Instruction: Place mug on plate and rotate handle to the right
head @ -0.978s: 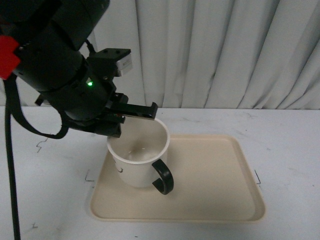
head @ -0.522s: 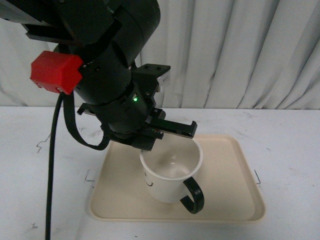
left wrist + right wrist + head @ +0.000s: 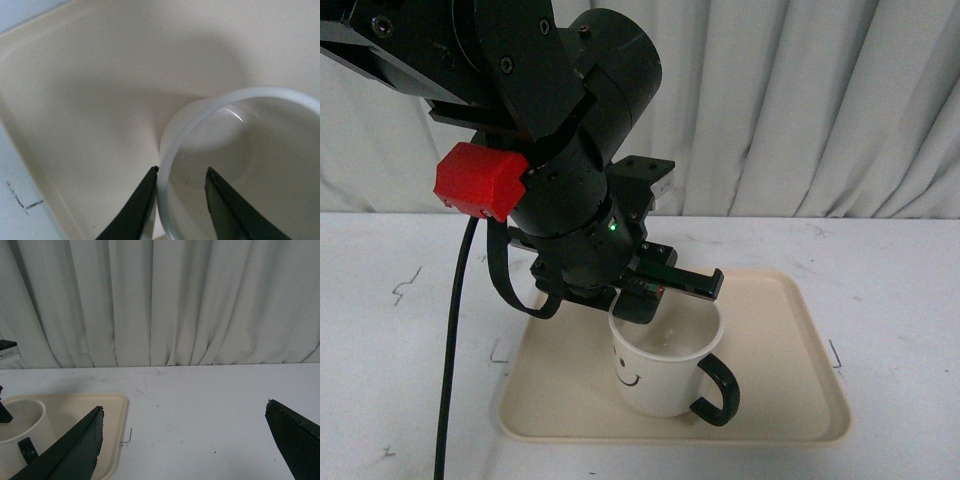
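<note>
White mug (image 3: pixel 660 375) looks set on the beige plate (image 3: pixel 790 400), our left gripper (image 3: pixel 181 175) with jaws opening around its rim (image 3: pixel 167 150), so we judge that twisting the handle (image 3: pixel 718 392) fully rightward comes next, while our right gripper (image 3: pixel 184 407) has its jaws gaping wide and empty.

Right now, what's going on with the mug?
The left gripper is opening around the mug's rim, one finger inside and one outside. The mug is at the near side of the plate, though I can't tell whether it is fully set down. Its handle points to the right. The right gripper is open and away from the plate.
</note>
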`<state>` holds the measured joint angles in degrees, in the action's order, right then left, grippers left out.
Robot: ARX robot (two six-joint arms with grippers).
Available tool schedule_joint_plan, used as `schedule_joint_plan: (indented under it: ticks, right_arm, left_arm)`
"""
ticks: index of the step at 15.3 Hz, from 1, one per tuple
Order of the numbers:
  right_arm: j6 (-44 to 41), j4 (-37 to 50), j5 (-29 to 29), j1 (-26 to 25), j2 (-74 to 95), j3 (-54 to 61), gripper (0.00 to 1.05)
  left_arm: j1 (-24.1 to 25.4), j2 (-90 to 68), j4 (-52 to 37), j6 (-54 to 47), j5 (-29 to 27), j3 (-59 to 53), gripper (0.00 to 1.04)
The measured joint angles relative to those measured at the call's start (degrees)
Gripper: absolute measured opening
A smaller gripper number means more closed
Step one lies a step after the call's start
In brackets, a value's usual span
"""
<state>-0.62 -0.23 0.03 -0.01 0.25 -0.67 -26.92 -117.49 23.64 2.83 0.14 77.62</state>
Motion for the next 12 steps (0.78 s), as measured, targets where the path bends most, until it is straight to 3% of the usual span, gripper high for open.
schedule_joint_plan:
  ticks: [1,4,6,7,8,9,10,12]
  right_arm:
    - [0.00,0.00,-0.02,0.00,0.00,0.00,0.98]
    - [0.00,0.00,-0.02,0.00,0.00,0.00,0.98]
    - [0.00,0.00,-0.02,0.00,0.00,0.00,0.98]
    - [0.02,0.00,0.00,0.00,0.00,0.00,0.98]
    - [0.00,0.07,-0.02,0.00,0.00,0.00,0.98]
    - [0.00,-0.02,-0.17,0.00,0.00,0.00,0.98]
    - [0.02,-0.02,0.00,-0.02,0.00,0.00,0.98]
    - [0.02,0.00,-0.02,0.00,0.00,0.00,0.98]
  left_arm:
    - [0.09,0.68,-0.83,-0.24,0.07,-0.98,0.48]
    - [1.40,6.67,-4.09,0.22,0.15,-5.16,0.80]
    - [3.61,14.19,-14.62,0.39,-1.81,-11.63,1.00]
    - [4.42,17.31,-18.29,0.31,-4.04,-13.73,0.97]
    - [4.87,17.66,-27.52,-0.37,-7.19,-15.69,0.95]
    - [4.79,17.75,-45.88,-1.29,-14.75,-23.15,0.84]
    - [5.75,19.23,-61.00,-1.77,-18.40,-34.18,0.72]
    - [9.92,25.55,-79.01,-1.81,-17.22,-46.38,0.50]
